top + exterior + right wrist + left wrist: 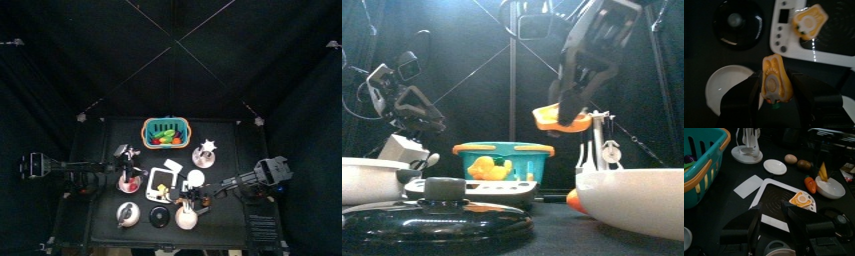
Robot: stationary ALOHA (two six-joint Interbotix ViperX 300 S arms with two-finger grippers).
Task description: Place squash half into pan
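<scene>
My right gripper (775, 81) is shut on an orange squash half (777, 84) and holds it in the air; in the front view the squash half (563, 118) hangs well above the table. A white square stove (769, 218) with a dark top lies in the table's middle (166, 183). A second squash half (802, 200) lies on the stove and also shows in the right wrist view (811, 20). My left gripper (774, 225) is open and empty, hovering to the left of the stove.
A teal basket (502, 160) stands at the back. Around the stove are a black lid (741, 22), white bowls (636, 200) (727, 90), a small white plate (775, 166), an egg (791, 158), a white stand (747, 153) and a white card (749, 185).
</scene>
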